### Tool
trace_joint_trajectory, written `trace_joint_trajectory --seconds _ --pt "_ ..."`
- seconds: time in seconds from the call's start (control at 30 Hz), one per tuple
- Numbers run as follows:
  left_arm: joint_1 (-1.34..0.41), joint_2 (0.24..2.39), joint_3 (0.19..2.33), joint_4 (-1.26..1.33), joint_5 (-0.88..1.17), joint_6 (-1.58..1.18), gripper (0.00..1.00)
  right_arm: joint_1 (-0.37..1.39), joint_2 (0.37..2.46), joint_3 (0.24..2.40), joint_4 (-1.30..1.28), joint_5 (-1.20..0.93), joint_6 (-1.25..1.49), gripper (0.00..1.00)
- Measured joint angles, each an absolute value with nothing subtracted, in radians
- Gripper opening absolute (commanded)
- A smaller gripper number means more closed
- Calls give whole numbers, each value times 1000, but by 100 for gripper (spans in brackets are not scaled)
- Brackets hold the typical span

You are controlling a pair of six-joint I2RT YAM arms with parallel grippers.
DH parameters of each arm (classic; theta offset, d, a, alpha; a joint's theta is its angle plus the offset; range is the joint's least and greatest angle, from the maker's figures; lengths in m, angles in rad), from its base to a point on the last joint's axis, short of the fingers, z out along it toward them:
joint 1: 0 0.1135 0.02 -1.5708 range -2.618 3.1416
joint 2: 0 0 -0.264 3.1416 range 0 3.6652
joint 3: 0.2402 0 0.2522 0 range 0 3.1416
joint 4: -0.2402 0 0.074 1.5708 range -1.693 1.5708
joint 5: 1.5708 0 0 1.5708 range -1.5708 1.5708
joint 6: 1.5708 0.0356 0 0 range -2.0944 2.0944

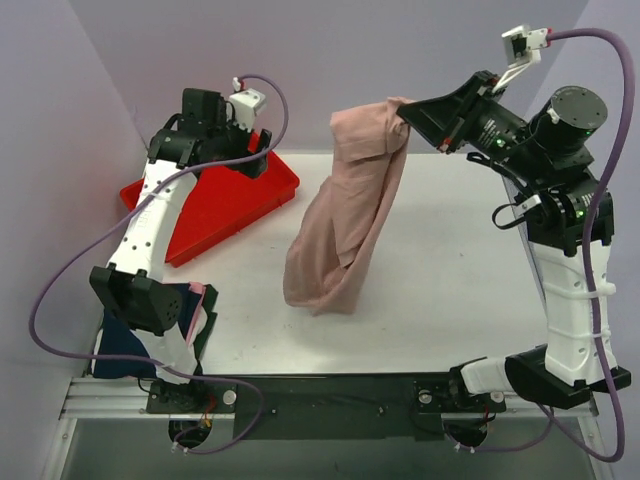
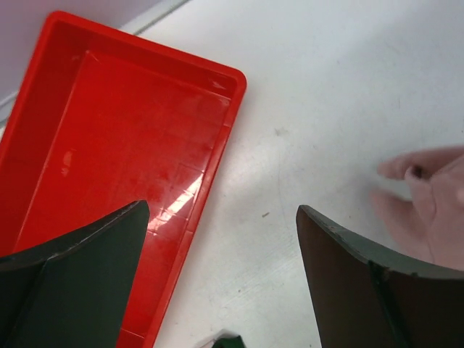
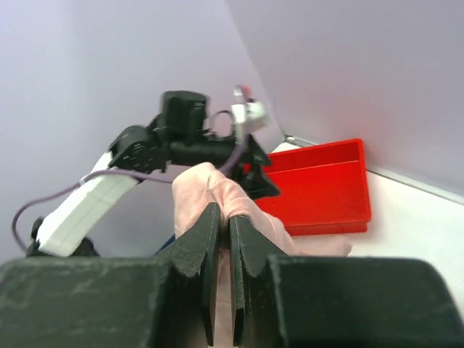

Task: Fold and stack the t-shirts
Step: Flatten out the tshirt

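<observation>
On table point(image 1: 460, 270), far left: tray point(image 1: 232, 200) — hanging shirt point(image 1: 345, 220) right of it, mid-table; folded shirts point(image 1: 118, 350) at near-left edge, before the tray.

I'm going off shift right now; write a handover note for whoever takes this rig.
Left gripper: open, empty, above the edge of the red tray.
Right gripper: shut on the pink shirt, held up, cloth hanging down to the table.
Navy shirt: near-left corner, partly hidden by the left arm.
Done: several shirts stacked.
To do: fold pink, stack it.
</observation>
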State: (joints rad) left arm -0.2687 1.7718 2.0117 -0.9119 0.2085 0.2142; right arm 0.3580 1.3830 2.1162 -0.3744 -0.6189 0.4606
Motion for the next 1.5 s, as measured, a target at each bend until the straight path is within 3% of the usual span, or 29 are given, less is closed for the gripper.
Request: trace_joint_trajectory --seconds 0.2,0.37,0.4,0.43,0.5,0.57,0.63,0.8,0.97,1.07,1.5 --pt "-229 1773 2046 -906 237 226 94 106 1314 1835 -307 -626 619 0" --pt "-247 1754 1892 -889 273 228 94 -30 1337 1523 -348 -544 535 1" --pt "-255 1753 1857 -888 279 224 94 -46 1367 1487 -373 -502 487 8" --pt "-263 1751 1822 -886 285 223 94 -56 1395 1477 -391 -473 455 27" --pt "-284 1745 1764 -884 296 222 94 -78 1499 1502 -442 -397 391 54" --pt "-305 1735 1720 -885 300 223 94 -90 1625 1602 -530 -332 356 66" --pt "-323 1719 1690 -880 297 224 94 -92 1744 1712 -593 -263 312 71" --pt "-340 1650 1634 -870 274 230 94 57 1672 1560 -622 -88 193 72" --pt "-333 1616 1627 -842 216 231 95 532 1404 1228 -518 -184 -39 69" --pt "-325 1615 1623 -824 176 231 95 717 1349 1118 -491 -264 -174 68" --pt "-270 1586 1558 -800 108 231 95 918 1721 1102 -490 -181 -374 63"
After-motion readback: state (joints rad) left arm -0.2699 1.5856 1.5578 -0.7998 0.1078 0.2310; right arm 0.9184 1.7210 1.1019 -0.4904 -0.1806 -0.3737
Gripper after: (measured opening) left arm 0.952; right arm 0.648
